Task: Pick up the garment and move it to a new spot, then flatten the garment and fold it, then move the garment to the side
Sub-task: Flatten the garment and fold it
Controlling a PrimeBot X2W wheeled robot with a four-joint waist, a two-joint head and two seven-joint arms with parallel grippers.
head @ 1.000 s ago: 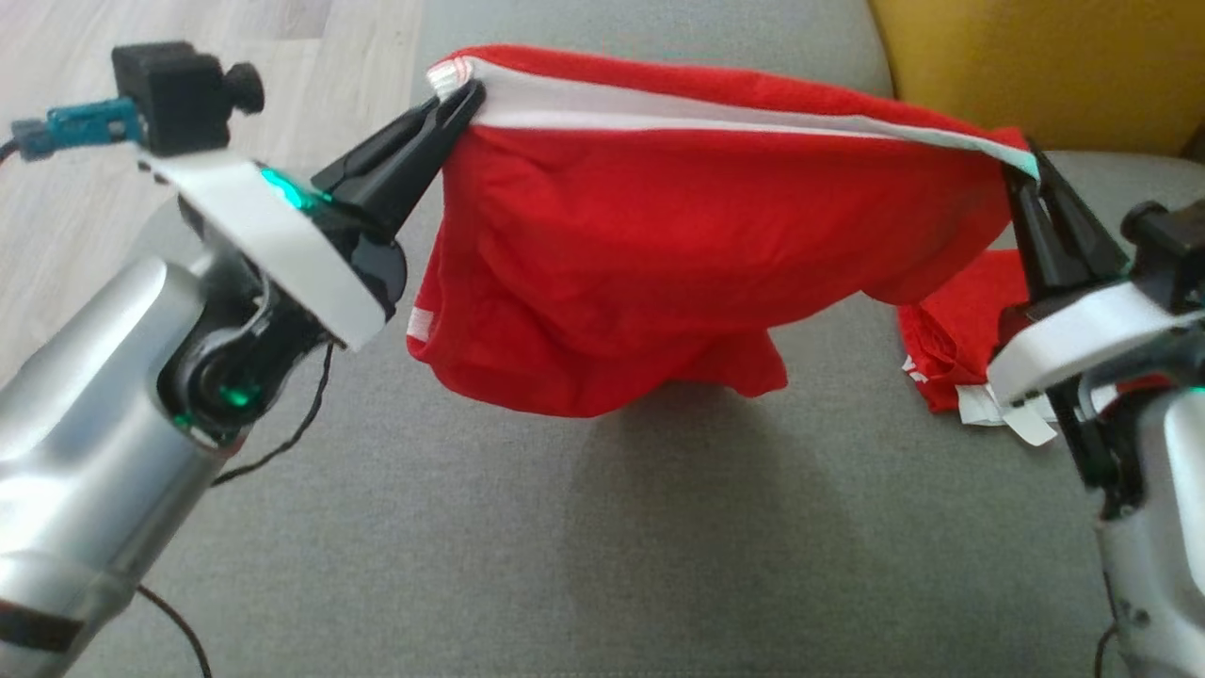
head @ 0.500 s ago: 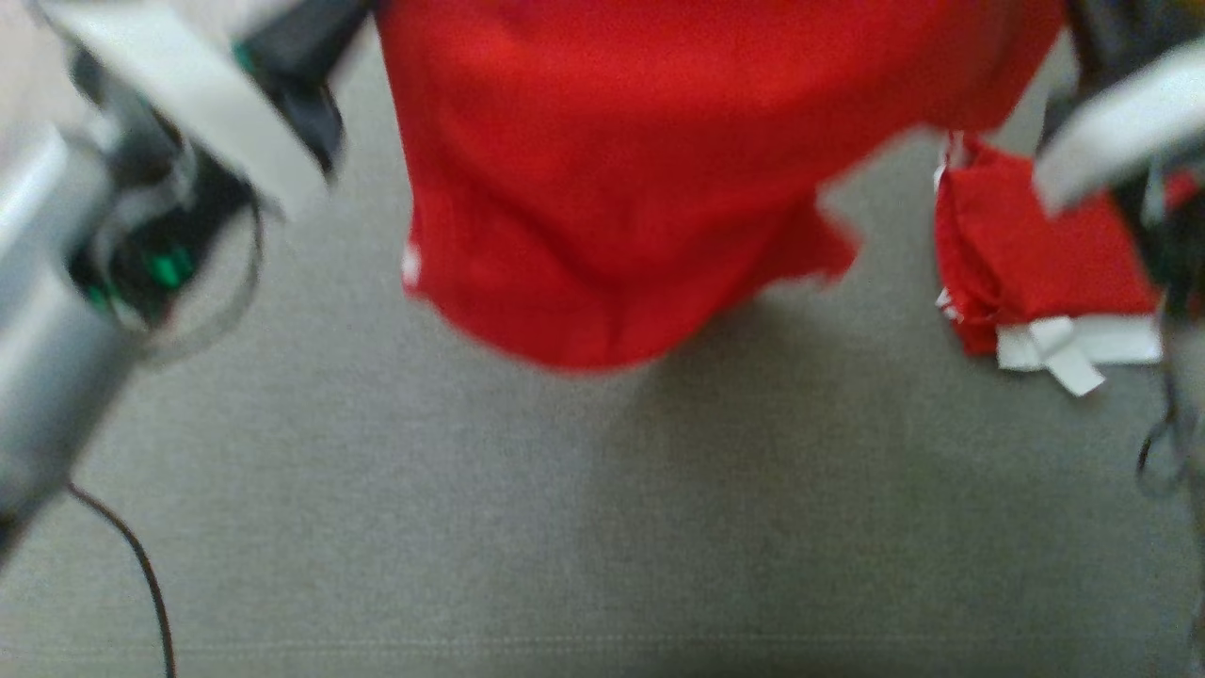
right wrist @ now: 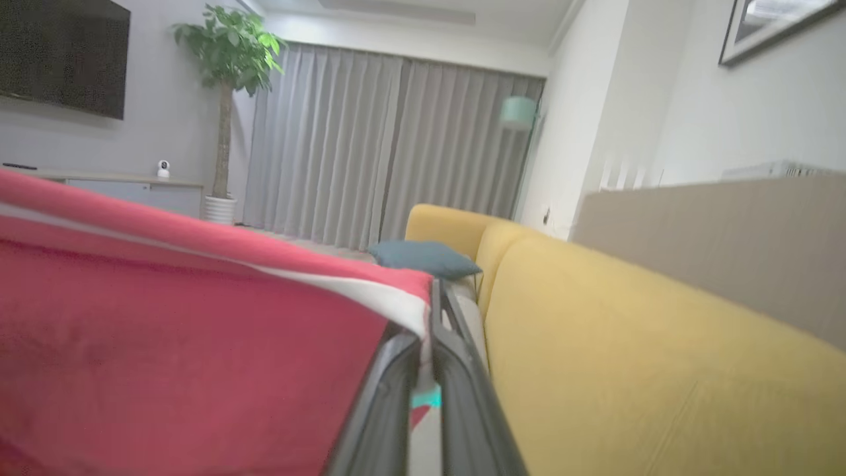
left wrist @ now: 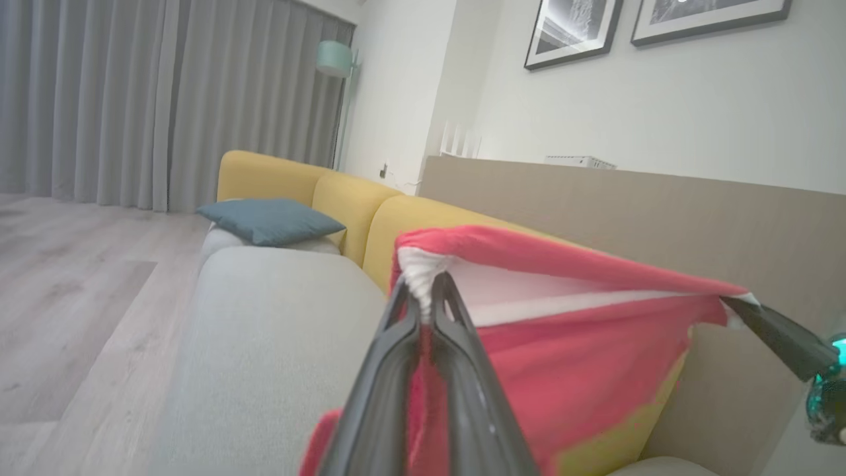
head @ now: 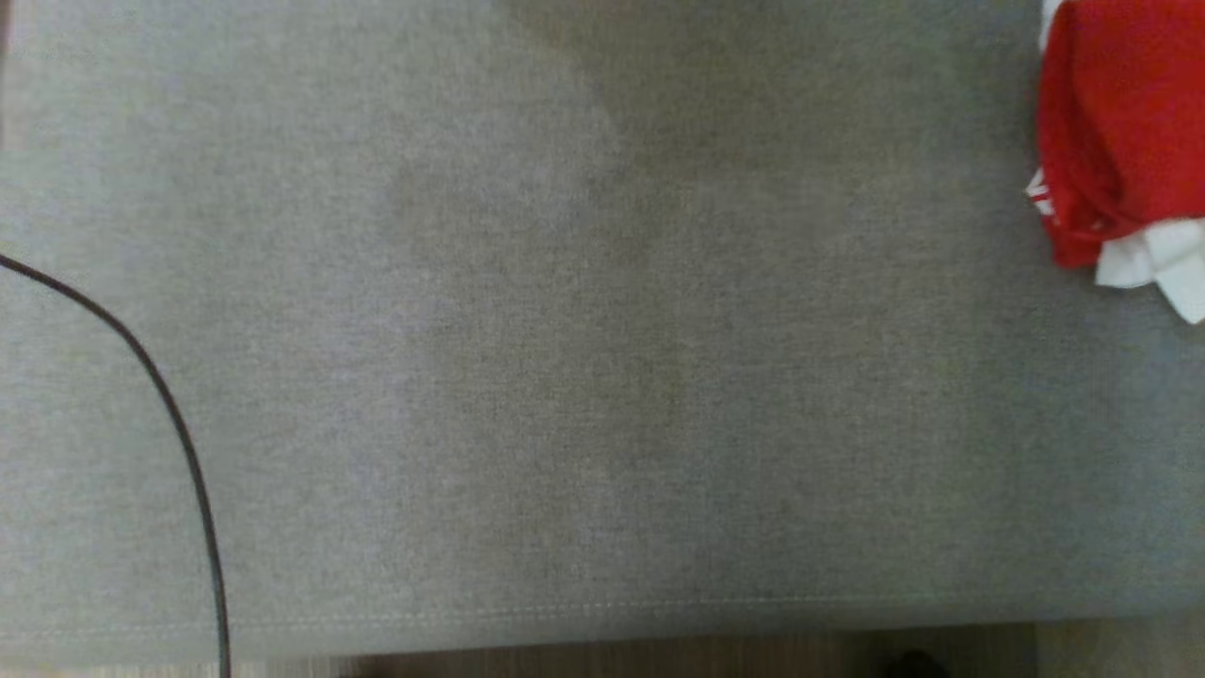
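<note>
The left gripper point(left wrist: 426, 301) is clenched on the white-trimmed corner of the red garment point(left wrist: 581, 350), mid-frame. The right gripper point(right wrist: 431, 330) pinches the opposite corner, with cloth filling that view's lower left. The head view shows a grey seat cushion point(head: 565, 330), a red-and-white cloth heap point(head: 1111, 141) upper right and a black cable point(head: 179, 424) left.

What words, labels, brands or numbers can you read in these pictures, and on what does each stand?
No text can be read.
White marks on the red cloth at the head view's right edge: too blurred to read.
Framed pictures: no legible text.
Red garment with white band: no print seen.
</note>
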